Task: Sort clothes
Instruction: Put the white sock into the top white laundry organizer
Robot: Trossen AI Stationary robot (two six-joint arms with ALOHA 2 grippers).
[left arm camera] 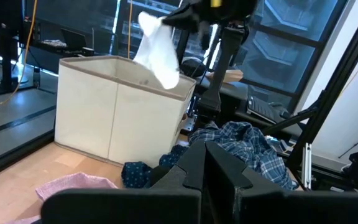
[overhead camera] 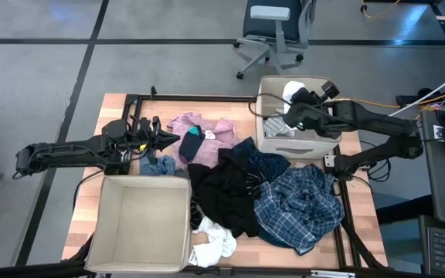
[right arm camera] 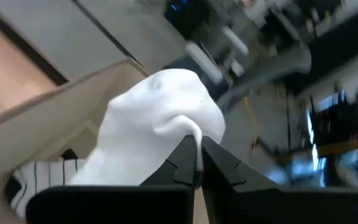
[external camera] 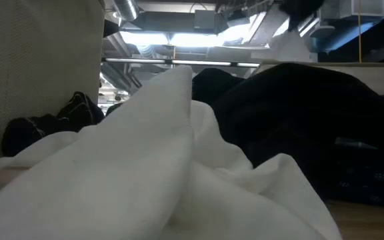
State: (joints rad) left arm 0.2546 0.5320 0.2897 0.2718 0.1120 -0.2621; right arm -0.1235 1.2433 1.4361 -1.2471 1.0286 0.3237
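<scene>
White sock held over the far bin

Right gripper (overhead camera: 290, 99) pinches a soft white sock (right arm camera: 160, 130) above the beige fabric bin (overhead camera: 313, 145); releasing off-centre could drape it over the rim. Left gripper (overhead camera: 178, 139) is clenched, empty.

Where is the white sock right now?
The white sock hangs pinched in the right gripper, above the far beige bin on the table's right side in the high view; a striped sock lies inside.

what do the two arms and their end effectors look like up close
Both arms are dark, nearly black, made of slim jointed segments with thicker blocks at the joints. The left end effector has two flat black fingers with angular, tapered tips, and a small yellow spot near its wrist. The right end effector has the same black wedge-shaped fingers, a boxy camera housing, and black cables trailing behind.
</scene>
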